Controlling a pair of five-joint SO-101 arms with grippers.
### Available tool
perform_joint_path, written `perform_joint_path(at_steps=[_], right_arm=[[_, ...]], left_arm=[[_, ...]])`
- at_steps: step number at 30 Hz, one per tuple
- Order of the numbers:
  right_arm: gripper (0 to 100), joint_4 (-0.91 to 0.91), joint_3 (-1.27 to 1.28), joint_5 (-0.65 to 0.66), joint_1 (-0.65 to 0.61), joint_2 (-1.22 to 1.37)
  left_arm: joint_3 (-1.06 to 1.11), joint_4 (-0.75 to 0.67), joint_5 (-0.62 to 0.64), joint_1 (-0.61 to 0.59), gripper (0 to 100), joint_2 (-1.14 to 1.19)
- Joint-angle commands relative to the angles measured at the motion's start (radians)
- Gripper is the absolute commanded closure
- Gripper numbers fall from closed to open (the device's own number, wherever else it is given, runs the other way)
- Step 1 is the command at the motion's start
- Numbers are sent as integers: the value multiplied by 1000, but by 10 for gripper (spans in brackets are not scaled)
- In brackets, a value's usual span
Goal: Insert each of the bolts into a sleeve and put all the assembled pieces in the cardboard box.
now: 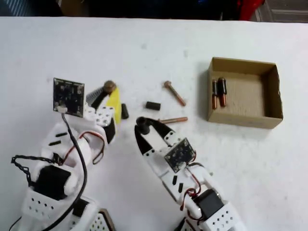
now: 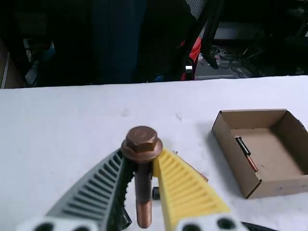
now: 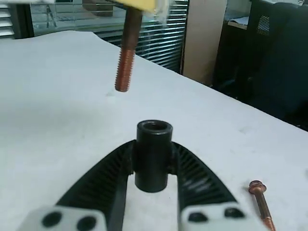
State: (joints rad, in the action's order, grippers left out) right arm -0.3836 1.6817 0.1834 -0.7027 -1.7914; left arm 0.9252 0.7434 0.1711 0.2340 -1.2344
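My left gripper (image 2: pixel 142 159) has one grey and one yellow finger and is shut on a copper bolt (image 2: pixel 143 192), head up and shaft hanging down. In the high view this bolt (image 1: pixel 109 86) is held above the table at centre left. My right gripper (image 3: pixel 154 151) has black fingers and is shut on a black sleeve (image 3: pixel 154 155), held upright with its bore open upward. The held bolt (image 3: pixel 126 53) hangs above and beyond the sleeve, apart from it. In the high view the sleeve (image 1: pixel 143 125) lies right of the bolt. The cardboard box (image 1: pixel 269 72) holds two assembled pieces (image 1: pixel 218 93).
Two loose copper bolts (image 1: pixel 174 93) (image 1: pixel 173 120) lie between the grippers and the box. A loose black sleeve (image 1: pixel 153 105) lies near them, and another sleeve (image 1: pixel 124 111) rests beside the yellow finger. The white table stretches open behind and to the left.
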Motion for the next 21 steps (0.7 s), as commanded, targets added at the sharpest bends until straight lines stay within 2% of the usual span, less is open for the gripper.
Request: perform_joint_path(at_steps=[1,5,11,14,21], right_arm=[[981,28,8,-9,-1,-10],[981,30,8,-15,-2,-10],[981,30,8,-241,5,-10],[981,28,8,-196,4,-10],[981,31,8,-126,7,-10]], left_arm=[[-6,-92,-2,18,980,-22],[-6,-129,-3,114,980,-24],[-6,-193,-6,216,980,-22],[14,-196,-5,237,980,-27],[117,-321,-6,252,980,-28]])
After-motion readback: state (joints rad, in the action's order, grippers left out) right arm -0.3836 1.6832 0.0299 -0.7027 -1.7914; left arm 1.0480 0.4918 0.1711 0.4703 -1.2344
